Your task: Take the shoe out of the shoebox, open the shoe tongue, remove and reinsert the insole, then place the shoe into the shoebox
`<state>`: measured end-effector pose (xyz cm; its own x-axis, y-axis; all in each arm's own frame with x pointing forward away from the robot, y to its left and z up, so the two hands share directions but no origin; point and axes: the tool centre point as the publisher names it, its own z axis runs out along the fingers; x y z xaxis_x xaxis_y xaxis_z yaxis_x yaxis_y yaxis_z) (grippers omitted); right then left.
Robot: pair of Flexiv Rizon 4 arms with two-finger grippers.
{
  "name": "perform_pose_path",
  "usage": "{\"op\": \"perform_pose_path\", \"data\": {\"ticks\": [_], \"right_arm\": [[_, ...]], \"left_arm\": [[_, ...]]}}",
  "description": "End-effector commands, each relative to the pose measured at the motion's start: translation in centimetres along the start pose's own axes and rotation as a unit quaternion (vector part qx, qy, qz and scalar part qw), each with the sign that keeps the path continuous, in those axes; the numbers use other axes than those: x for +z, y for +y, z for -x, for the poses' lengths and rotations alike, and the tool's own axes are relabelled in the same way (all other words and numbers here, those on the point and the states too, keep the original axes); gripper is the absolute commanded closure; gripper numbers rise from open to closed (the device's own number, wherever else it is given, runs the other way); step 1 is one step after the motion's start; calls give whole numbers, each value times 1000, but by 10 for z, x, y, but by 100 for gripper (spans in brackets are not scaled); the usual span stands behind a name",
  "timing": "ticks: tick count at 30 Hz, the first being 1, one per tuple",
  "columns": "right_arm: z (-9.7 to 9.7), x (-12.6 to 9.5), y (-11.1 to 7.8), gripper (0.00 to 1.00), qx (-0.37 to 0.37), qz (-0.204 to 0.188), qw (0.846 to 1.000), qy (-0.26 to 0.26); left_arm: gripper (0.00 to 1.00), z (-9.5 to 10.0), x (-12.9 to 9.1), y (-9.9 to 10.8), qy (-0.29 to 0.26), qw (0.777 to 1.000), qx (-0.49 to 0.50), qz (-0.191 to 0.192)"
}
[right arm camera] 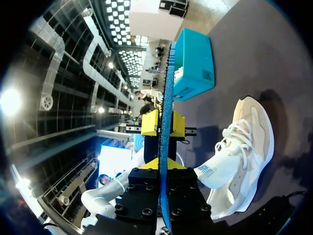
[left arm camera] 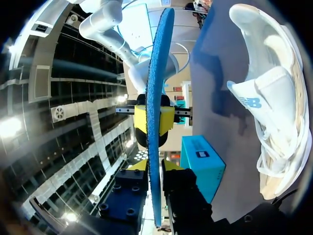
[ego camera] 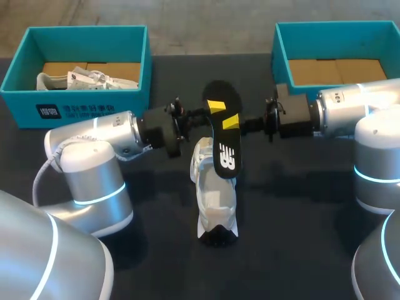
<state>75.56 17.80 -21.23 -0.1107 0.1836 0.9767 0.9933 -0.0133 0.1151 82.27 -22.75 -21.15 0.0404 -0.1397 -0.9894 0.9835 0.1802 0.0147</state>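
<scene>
The insole (ego camera: 224,147) hangs over the middle of the table (ego camera: 300,206), just above the white shoe (ego camera: 214,203) lying there. The left gripper (ego camera: 214,106) pinches its far left edge and the right gripper (ego camera: 230,122) pinches the right edge close by. Both wrist views show it edge-on, clamped between yellow tips. It looks thin, light and bendy, probably foam, so edge holds suit it, though held from one side alone it would likely droop. From above the insole covers part of the shoe's front, but the wrist views show that the tongue stands open. Each gripper's lower finger is hidden beneath it.
</scene>
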Motion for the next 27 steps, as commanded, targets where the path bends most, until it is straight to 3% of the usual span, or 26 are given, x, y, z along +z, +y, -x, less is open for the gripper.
{"op": "perform_pose_path", "data": {"ticks": [1,4,13,21,27], "right_arm": [[0,2,-1,100,0,2,1000,0],[0,2,-1,100,0,2,1000,0],[0,2,-1,100,0,2,1000,0],[0,2,-1,100,0,2,1000,0],[0,2,-1,100,0,2,1000,0]], "left_arm": [[84,0,2,0,1,1000,0,-5],[82,0,2,-2,1,1000,0,-10],[91,0,1,-3,3,1000,3,-19],[81,-1,1,-6,4,999,9,-33],[94,-2,2,-6,6,999,9,-36]]}}
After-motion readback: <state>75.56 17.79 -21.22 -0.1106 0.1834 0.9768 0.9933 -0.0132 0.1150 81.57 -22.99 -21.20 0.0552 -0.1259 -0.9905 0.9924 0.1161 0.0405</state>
